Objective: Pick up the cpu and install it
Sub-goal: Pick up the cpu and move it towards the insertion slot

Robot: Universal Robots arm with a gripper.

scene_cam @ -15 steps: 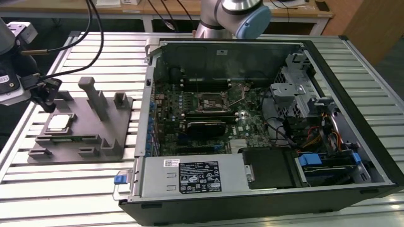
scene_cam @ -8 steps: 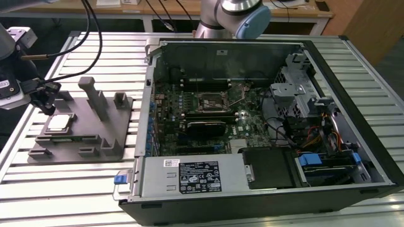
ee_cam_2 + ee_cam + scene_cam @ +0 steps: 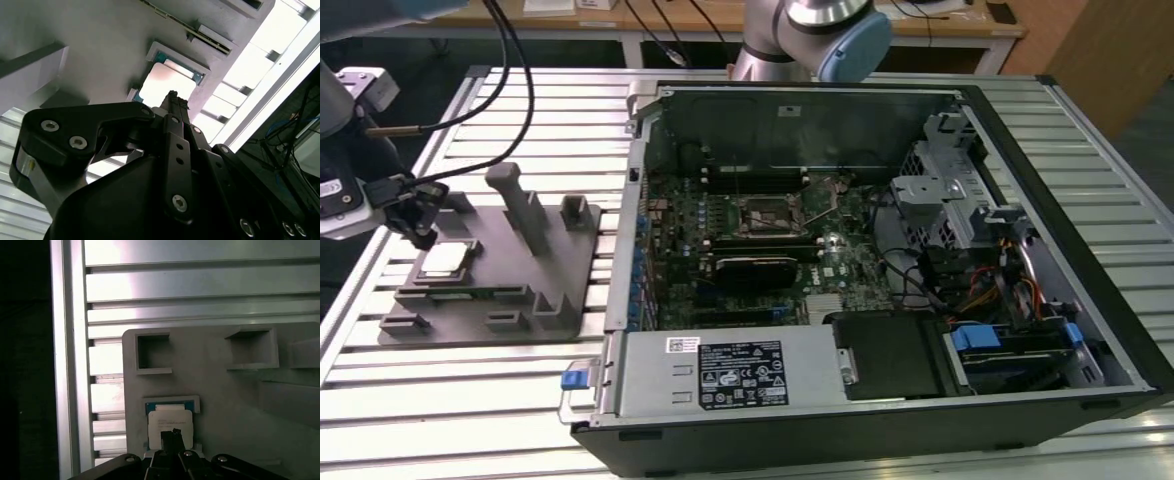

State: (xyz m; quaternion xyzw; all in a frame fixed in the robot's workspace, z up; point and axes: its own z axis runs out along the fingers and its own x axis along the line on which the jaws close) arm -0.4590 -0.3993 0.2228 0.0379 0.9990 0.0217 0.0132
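Observation:
The cpu [image 3: 444,262] is a small square chip with a silvery top, lying flat in a recess of the grey fixture [image 3: 507,300] at the exterior view's left. In both wrist views it sits just beyond my fingertips: cpu [image 3: 167,80], cpu [image 3: 170,421]. My gripper [image 3: 422,236] hangs just above the chip's near edge, apart from it. The black fingers [image 3: 172,100] are pressed together, shut, with nothing between them. The same closed tip shows over the chip in the first wrist view, gripper [image 3: 173,432].
An open computer case [image 3: 881,260] lies to the exterior view's right of the fixture, with the motherboard's black-framed socket [image 3: 767,212] inside. Grey posts [image 3: 520,205] stand up from the fixture close to my gripper. Everything rests on a slatted aluminium table [image 3: 480,400].

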